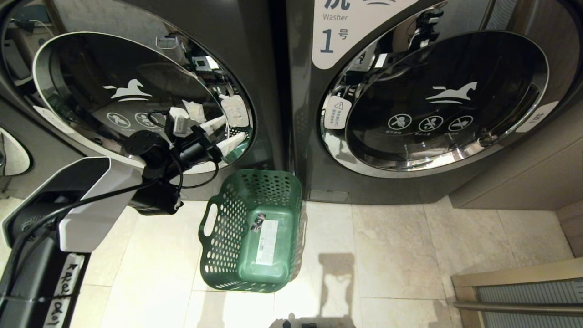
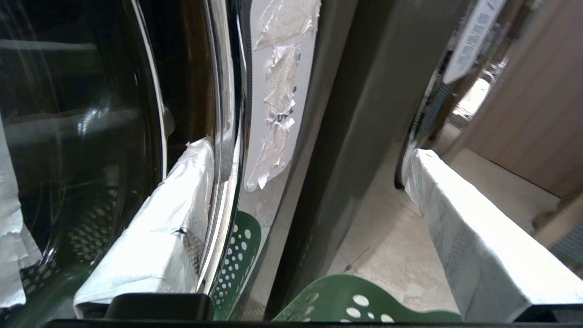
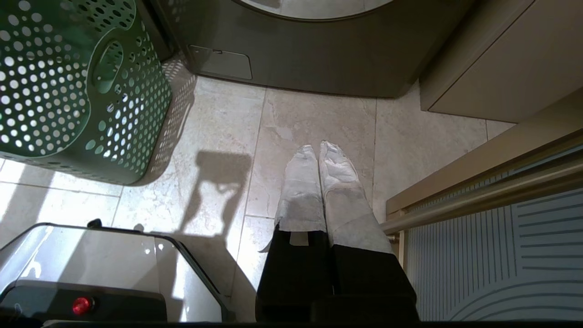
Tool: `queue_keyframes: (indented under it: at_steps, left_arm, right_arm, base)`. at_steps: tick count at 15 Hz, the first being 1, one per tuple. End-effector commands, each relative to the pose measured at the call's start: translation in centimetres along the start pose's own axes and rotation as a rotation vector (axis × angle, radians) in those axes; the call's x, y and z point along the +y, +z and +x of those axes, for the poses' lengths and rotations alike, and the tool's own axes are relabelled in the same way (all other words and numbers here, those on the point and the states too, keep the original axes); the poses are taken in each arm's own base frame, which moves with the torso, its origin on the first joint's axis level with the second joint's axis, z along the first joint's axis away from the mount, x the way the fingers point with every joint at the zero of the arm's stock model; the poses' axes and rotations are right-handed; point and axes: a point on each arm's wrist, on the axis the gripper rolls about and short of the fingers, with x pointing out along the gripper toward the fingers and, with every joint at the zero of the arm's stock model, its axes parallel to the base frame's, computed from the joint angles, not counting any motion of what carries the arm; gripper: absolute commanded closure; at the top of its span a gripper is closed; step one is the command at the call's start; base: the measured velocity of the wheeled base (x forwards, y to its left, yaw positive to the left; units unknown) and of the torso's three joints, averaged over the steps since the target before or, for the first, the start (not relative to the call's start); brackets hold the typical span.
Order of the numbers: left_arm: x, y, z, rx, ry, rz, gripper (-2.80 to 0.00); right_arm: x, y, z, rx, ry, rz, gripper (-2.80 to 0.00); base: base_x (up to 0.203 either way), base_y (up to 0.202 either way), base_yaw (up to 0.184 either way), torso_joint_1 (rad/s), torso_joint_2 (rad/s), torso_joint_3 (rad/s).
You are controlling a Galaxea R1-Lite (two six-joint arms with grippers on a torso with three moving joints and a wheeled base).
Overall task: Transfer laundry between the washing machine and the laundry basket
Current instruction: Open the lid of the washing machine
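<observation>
The laundry is not being shown anywhere: the laundry basket (image 1: 255, 232) is lying bare, only a white label (image 1: 266, 241) on its floor, so the garment is presumably being kept behind the closed door (image 1: 136, 98) of the left washing machine (image 1: 268, 82). The basket is standing on the tiled floor (image 1: 387, 255) just before the gap between both machines, its long axis running near to far, handy for unloading. The left gripper (image 1: 225, 130) is being held at the door's right rim with jaws spread wide, probably for pulling it open. The right gripper (image 3: 319, 157) is being kept parked low on the right, jaws pressed together.
</observation>
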Motion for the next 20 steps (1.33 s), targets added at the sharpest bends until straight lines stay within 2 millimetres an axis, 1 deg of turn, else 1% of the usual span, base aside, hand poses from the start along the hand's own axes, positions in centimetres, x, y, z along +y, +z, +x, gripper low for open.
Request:
queue_keyframes:
  at_steps: [1,8,10,12,14,18,20]
  left_arm:
    - [-0.3,0.1,0.1,-0.001,-0.057,0.013,-2.80]
    - [-1.5,-0.2,-0.5,0.024,-0.151,0.000,-2.80]
    - [-1.5,-0.1,-0.5,0.024,-0.147,0.002,-2.80]
    - [-1.4,0.2,-1.0,0.025,-0.113,0.006,-2.80]
    - [-0.8,0.3,-2.6,0.044,-0.054,-0.006,-2.80]
    - [1.7,0.9,-7.2,0.081,0.059,0.006,-2.80]
    - [2.6,0.7,-8.8,0.093,0.109,0.018,-2.80]
  right_arm:
    - [0.0,0.0,0.0,0.001,0.001,-0.001,0.00]
    - [0.0,0.0,0.0,0.001,0.001,-0.001,0.00]
    - [0.0,0.0,0.0,0.001,0.001,-0.001,0.00]
    - [0.0,0.0,0.0,0.001,0.001,-0.001,0.00]
    - [0.0,0.0,0.0,0.001,0.001,-0.001,0.00]
    - [0.0,0.0,0.0,0.001,0.001,-0.001,0.00]
    - [0.0,0.0,0.0,0.001,0.001,-0.001,0.00]
  base:
    - [0.000,0.000,0.000,0.000,0.00,0.000]
    - [0.000,0.000,0.000,-0.004,0.00,0.000]
    - [0.000,0.000,0.000,0.000,0.00,0.000]
    - [0.000,0.000,0.000,0.000,0.00,0.000]
    - [0.000,0.000,0.000,0.000,0.00,0.000]
    - [0.000,0.000,0.000,0.000,0.00,0.000]
    - [0.000,0.000,0.000,0.000,0.00,0.000]
